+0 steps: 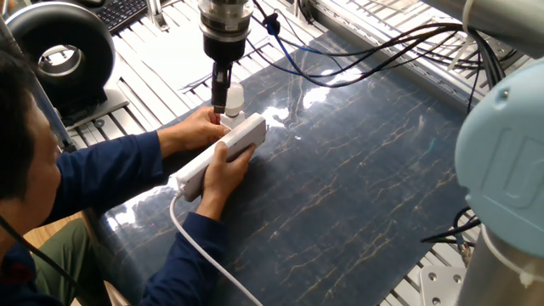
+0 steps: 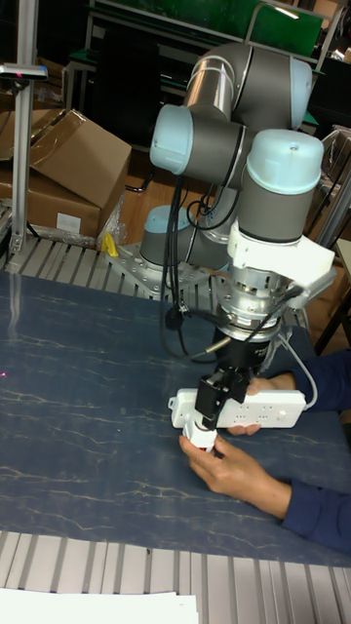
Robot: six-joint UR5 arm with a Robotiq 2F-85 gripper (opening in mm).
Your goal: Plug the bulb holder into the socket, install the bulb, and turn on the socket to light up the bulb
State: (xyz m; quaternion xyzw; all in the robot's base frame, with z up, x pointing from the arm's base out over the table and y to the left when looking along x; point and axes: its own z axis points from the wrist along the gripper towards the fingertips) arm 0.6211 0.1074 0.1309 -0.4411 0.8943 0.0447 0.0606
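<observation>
Gripper (image 1: 222, 95) open at bulb (image 1: 234, 101), right at far end of socket (image 1: 223, 153) (person's hands steady it). We judge bulb light, fragile; hold tapered body, not dome.

Your grey UR5 arm (image 2: 263, 185) with pale-blue joint caps
Black cables (image 1: 357, 59) trail from its silver wrist to a slim black gripper (image 2: 210, 409).

Dark blue marbled table top (image 1: 357, 195), white pwr strip (image 1: 223, 153) held above it, w/ cable (image 1: 200, 255)
</observation>
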